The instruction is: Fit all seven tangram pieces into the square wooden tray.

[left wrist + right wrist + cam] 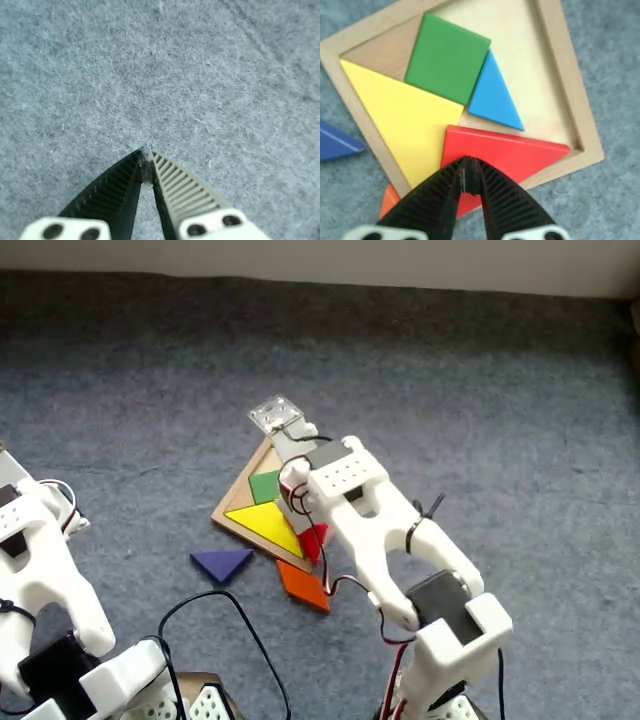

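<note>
The square wooden tray [570, 75] lies on grey carpet. Inside it sit a green square [447, 57], a light blue triangle [495, 97] and a large yellow triangle [400, 120]. A red triangle [520, 150] lies partly in the tray, with its near part over the rim. My right gripper [468, 170] is shut, its tips right over the red triangle. Outside the tray lie a dark blue triangle [222, 563] and an orange piece [303, 586]. My left gripper [147, 157] is shut over bare carpet, holding nothing.
The right arm [380, 530] covers the tray's right part in the high view. The left arm [40, 570] stands at the near left. A black cable [230, 610] loops over the carpet in front. Open carpet stretches behind and right of the tray.
</note>
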Motion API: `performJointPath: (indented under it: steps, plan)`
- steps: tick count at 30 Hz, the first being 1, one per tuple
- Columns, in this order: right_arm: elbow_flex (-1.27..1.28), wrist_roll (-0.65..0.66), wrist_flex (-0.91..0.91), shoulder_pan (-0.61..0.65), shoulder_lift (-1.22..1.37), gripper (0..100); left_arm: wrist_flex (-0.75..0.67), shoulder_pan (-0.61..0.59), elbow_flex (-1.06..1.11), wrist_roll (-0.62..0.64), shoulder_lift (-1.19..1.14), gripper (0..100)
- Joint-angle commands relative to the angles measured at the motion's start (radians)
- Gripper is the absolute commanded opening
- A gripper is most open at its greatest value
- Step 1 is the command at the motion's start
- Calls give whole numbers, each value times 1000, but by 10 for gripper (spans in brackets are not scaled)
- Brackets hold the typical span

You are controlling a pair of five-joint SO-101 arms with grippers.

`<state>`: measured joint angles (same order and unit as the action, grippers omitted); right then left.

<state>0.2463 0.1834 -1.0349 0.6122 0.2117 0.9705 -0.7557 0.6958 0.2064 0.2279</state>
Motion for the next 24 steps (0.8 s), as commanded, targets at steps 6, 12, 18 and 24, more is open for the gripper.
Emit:
performJointPath:
  steps: [6, 12, 18, 24]
  plan:
    - [-88, -63, 21, -104, 76, 5, -14, 28, -5, -8, 33, 11]
    - [-93, -63, -24, -82, 70, 5, -14, 28, -5, -8, 33, 11]
    - [-114, -63, -51, -28, 31, 5, -14, 28, -5, -8, 33, 11]
    - [-111, -63, -50, 28, 31, 5, -14, 28, -5, -8, 33, 11]
